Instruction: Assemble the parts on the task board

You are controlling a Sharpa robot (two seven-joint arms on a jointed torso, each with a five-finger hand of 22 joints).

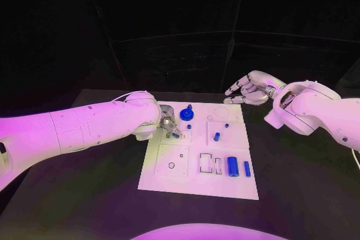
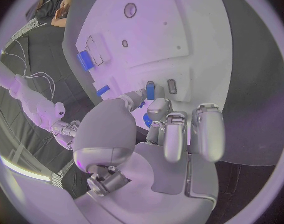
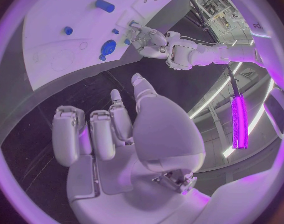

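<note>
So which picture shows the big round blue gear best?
The head view: the gear sits in plain sight at the far end of the board, just beside the left hand. The right wrist view shows it too, but bent. In the left wrist view I cannot pick it out.

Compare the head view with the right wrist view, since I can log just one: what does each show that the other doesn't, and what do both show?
Head view alone: the near end of the task board, with its rectangular slots and a thin blue bar. Right wrist view alone: the right robot hand from close behind, fingers apart, nothing in them. Both: the round blue part, the blue cylinder, and the left robot hand pinching a small blue peg at the board.
</note>
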